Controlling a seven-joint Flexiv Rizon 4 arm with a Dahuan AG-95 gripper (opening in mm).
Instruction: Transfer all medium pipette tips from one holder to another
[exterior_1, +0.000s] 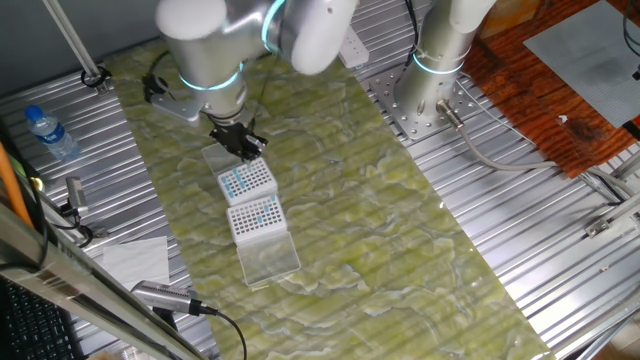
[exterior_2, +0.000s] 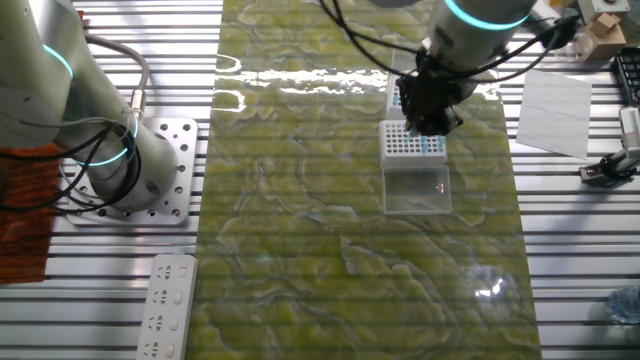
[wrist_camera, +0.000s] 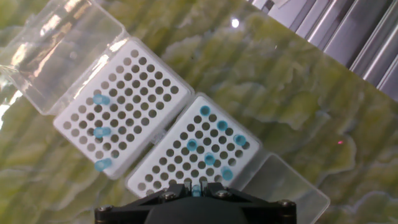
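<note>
Two white holders lie side by side in the hand view. The left holder (wrist_camera: 130, 93) carries three medium pipette tips (wrist_camera: 101, 132) in a diagonal line across it. The right holder (wrist_camera: 180, 155) carries several blue-topped tips (wrist_camera: 210, 158) spread over its holes. My gripper (wrist_camera: 196, 190) is at the bottom edge of that view, over the right holder's near edge, shut on one blue-topped tip (wrist_camera: 196, 186) held between its fingers. From the fixed views, the gripper (exterior_1: 243, 146) (exterior_2: 430, 120) hangs just above the holders (exterior_1: 247, 181) (exterior_2: 410, 142).
Clear hinged lids lie open at the outer end of each holder (wrist_camera: 68, 37) (wrist_camera: 292, 186) (exterior_1: 268, 258). A water bottle (exterior_1: 50, 132) and a paper sheet (exterior_1: 135, 262) sit off the green mat. A second arm's base (exterior_1: 430, 85) stands behind.
</note>
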